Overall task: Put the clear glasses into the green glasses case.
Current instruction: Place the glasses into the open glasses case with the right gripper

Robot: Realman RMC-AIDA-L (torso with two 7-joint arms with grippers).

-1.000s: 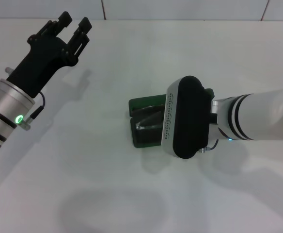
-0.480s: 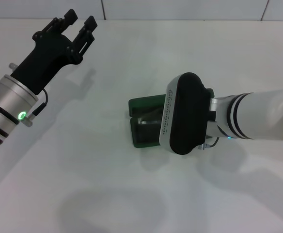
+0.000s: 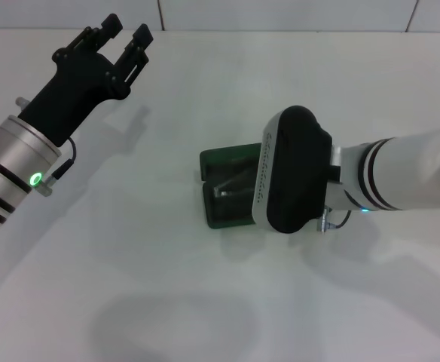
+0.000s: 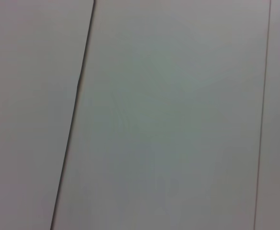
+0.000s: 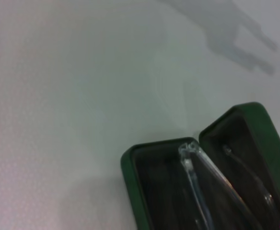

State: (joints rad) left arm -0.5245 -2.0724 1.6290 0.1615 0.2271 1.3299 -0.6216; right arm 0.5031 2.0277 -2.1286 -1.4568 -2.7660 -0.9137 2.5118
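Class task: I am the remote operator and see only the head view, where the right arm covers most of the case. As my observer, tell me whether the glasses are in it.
Observer: Yes. The right wrist view shows the clear glasses lying inside the green glasses case, on its dark lining.
Operator: Is the case open or closed?
Observer: Open; the lid stands up beside the tray, and one thin arm of the glasses lies against the lid's lining.
Operator: Does the left wrist view add anything?
Observer: No. It shows only the white wall behind the table; the left gripper is raised far from the case, fingers apart.
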